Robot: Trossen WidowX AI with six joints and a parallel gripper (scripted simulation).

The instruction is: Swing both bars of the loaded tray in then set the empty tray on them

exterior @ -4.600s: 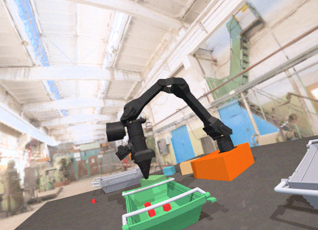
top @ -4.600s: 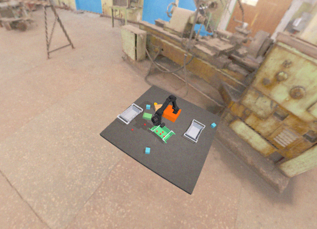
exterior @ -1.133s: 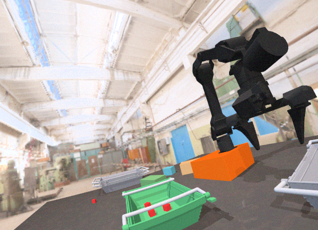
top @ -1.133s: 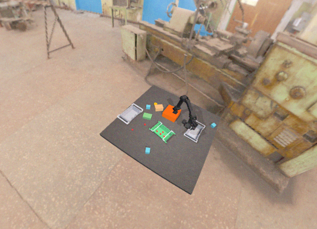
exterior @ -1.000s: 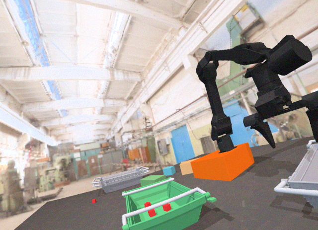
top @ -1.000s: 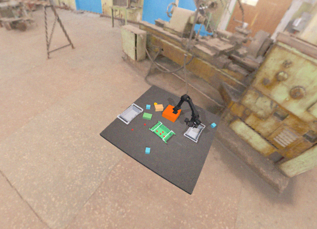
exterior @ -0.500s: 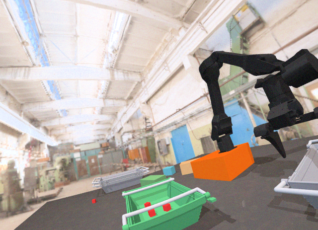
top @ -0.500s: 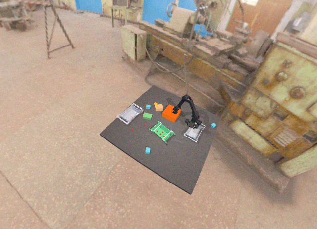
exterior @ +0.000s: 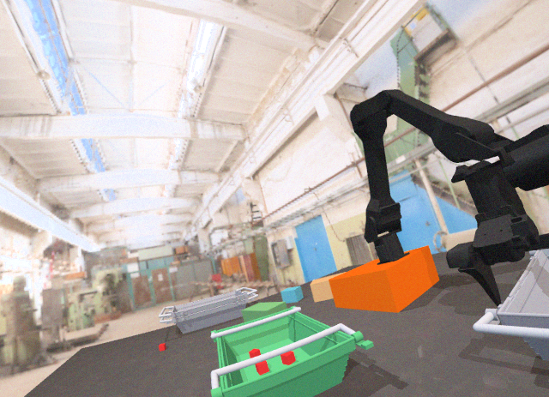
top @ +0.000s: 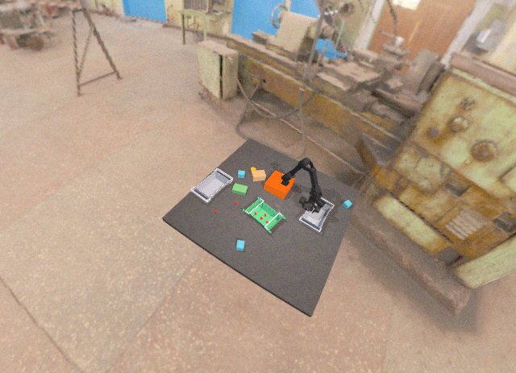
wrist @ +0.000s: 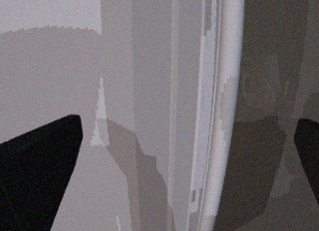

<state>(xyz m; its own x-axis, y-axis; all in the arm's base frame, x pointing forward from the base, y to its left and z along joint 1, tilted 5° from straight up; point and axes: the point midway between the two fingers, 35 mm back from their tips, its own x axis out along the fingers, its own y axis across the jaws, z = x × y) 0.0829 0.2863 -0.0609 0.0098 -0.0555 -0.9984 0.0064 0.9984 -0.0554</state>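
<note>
The loaded green tray stands upright mid-table with several red blocks inside. Both white wire bars lie across its top: one bar towards the green block, the other bar towards the right grey tray. That empty grey tray stands upright at the right. My gripper is open and empty at its side wall, one finger on the tray's inner side, the other outside its rim. Contact cannot be told.
A second empty grey tray stands at the far left. The orange base block carries the arm. A green block, a tan block and a blue block stand behind. Another blue block is in front.
</note>
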